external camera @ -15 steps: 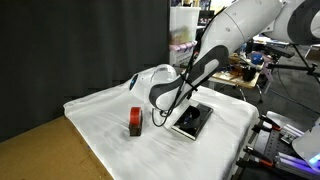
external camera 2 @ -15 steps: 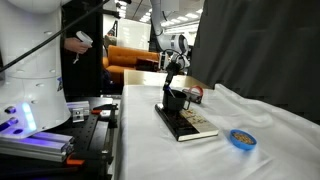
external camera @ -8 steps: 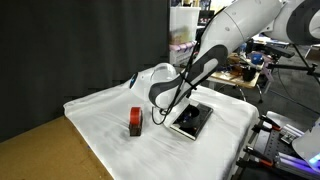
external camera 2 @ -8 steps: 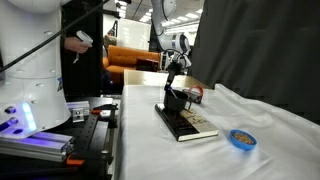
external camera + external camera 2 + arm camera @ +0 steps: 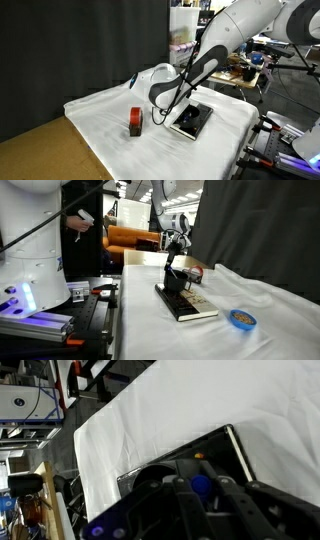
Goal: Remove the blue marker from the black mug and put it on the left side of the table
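Observation:
In the wrist view the blue marker (image 5: 201,484) shows end-on as a round blue tip, and my gripper (image 5: 201,490) is shut on it from both sides. Just beside the fingers lies the black mug (image 5: 150,480), a dark round hollow. In an exterior view the gripper (image 5: 174,264) hangs straight over the black mug (image 5: 177,280), which stands on a flat black slab (image 5: 185,302). The marker's shaft is hidden there. The white-draped table (image 5: 100,108) shows in both exterior views.
A red-brown block (image 5: 135,122) stands on the cloth next to the black slab with a white edge (image 5: 190,120). A small blue disc (image 5: 240,318) lies near the table's edge. A brown wooden corner (image 5: 40,150) shows past the cloth. The robot base (image 5: 30,250) borders the table.

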Available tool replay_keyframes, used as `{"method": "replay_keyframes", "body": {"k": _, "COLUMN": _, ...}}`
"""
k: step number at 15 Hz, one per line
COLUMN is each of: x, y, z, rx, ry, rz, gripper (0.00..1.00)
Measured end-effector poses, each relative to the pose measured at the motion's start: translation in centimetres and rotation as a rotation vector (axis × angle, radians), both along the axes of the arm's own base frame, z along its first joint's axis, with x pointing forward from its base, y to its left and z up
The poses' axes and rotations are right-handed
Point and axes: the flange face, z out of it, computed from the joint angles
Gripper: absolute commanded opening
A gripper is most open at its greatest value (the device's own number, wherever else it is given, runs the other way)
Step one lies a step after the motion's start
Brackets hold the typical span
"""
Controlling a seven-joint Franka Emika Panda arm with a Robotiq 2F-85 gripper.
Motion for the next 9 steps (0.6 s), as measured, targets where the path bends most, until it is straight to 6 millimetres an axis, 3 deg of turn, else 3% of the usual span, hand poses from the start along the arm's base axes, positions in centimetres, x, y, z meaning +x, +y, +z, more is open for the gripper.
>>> {"method": "replay_keyframes", "body": {"k": 9, "x": 1.6, "y": -0.6, "z": 1.2, "rx": -0.028, "ry": -0.052, "rz": 0.025, "gripper": 0.05}}
